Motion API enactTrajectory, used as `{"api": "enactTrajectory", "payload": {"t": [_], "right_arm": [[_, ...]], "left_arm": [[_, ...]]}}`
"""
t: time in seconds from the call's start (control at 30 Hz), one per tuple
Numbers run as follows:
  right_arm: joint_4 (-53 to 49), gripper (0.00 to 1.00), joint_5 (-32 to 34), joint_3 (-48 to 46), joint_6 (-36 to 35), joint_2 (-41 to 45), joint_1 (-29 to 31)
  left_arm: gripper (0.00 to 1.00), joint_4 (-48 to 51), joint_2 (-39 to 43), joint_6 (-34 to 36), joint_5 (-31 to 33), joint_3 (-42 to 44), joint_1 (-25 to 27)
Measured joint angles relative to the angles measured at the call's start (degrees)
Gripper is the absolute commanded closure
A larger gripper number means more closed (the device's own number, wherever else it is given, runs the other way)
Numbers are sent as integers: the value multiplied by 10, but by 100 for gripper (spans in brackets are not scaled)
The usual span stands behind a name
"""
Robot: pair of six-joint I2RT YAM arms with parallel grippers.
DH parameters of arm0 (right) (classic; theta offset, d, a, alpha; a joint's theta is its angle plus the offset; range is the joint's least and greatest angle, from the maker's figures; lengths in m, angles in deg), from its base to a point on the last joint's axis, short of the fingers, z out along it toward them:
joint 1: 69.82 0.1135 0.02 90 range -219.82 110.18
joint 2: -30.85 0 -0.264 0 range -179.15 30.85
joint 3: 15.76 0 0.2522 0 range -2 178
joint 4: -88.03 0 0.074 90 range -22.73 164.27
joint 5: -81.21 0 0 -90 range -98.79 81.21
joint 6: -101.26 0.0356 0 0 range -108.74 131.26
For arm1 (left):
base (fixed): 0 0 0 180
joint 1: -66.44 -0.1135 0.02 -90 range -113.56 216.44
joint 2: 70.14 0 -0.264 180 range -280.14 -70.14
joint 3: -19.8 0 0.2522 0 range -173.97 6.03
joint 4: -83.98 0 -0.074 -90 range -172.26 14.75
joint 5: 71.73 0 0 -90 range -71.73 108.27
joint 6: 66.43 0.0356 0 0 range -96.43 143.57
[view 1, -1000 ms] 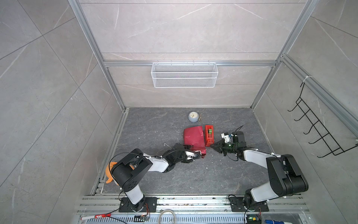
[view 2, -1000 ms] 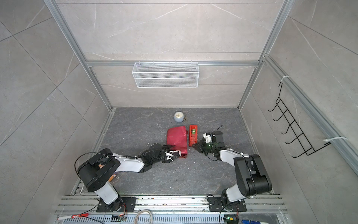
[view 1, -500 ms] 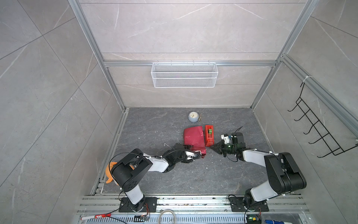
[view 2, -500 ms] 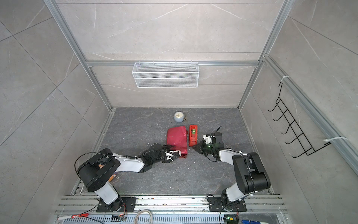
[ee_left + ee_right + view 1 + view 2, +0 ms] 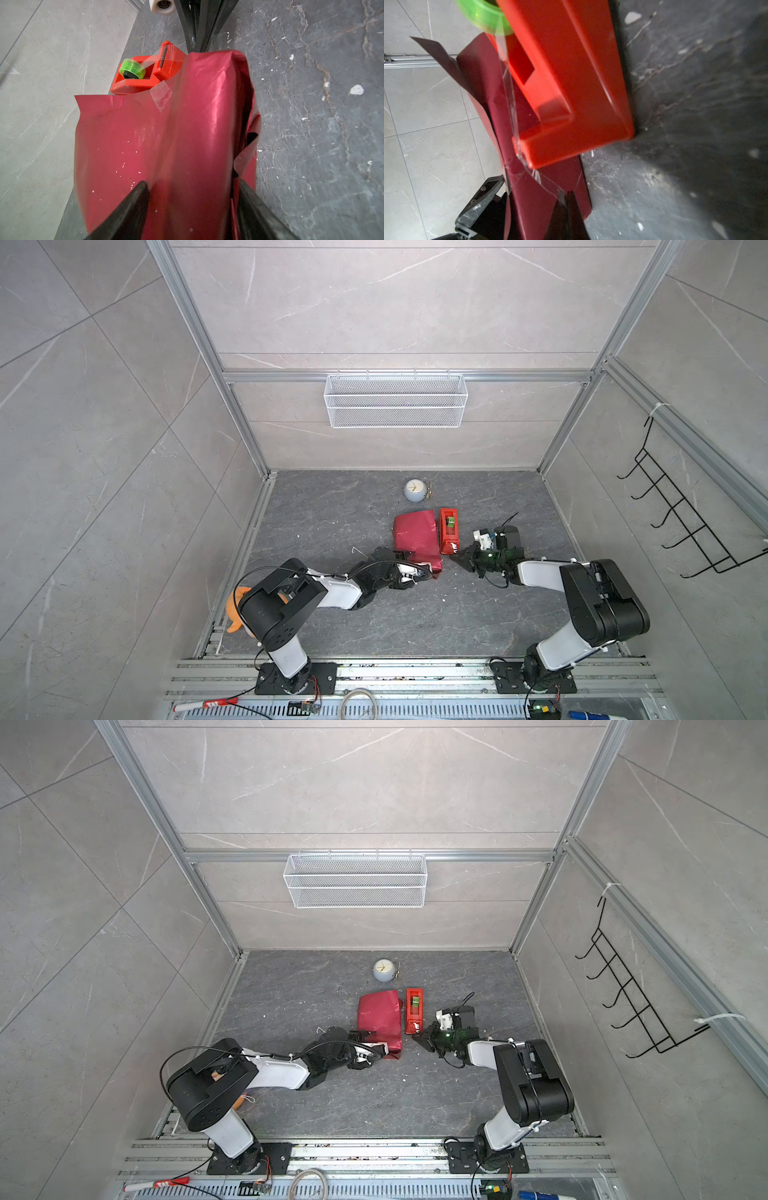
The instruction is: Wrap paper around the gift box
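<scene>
The paper (image 5: 415, 537) (image 5: 380, 1017) is folded round the gift box, which is hidden under it. The parcel lies mid-floor, shiny red in the left wrist view (image 5: 187, 135). My left gripper (image 5: 428, 570) (image 5: 192, 182) grips the parcel's near end, one finger pressed to each side. My right gripper (image 5: 455, 560) (image 5: 565, 197) is shut on a clear tape strip (image 5: 510, 93). The strip runs from the red tape dispenser (image 5: 449, 531) (image 5: 571, 83) to the parcel's near right corner. A short piece of tape (image 5: 161, 96) sits on a seam.
A small round clock (image 5: 414, 490) stands behind the parcel. On the back wall hangs a white wire basket (image 5: 395, 400), and a black hook rack (image 5: 673, 510) is on the right wall. An orange object (image 5: 232, 605) lies by the left arm's base.
My right gripper has barely moved. The left gripper and the parcel have not moved.
</scene>
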Motion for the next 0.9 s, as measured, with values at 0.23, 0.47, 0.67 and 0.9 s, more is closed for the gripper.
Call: {"api": "enactTrajectory", "payload": {"t": [0.23,0.47,0.67,0.9], "right_arm": [[2,100,11,20,-30,-33,-3],[-26,100,19,38,-73,-41,-12],[-76,100,37,56,-105,-48,-17],[-122,100,43,60,-128,-60,-24]], "left_arm": [[33,0,0,0,0,0,0],[33,0,0,0,0,0,0],[33,0,0,0,0,0,0],[33,0,0,0,0,0,0]]}}
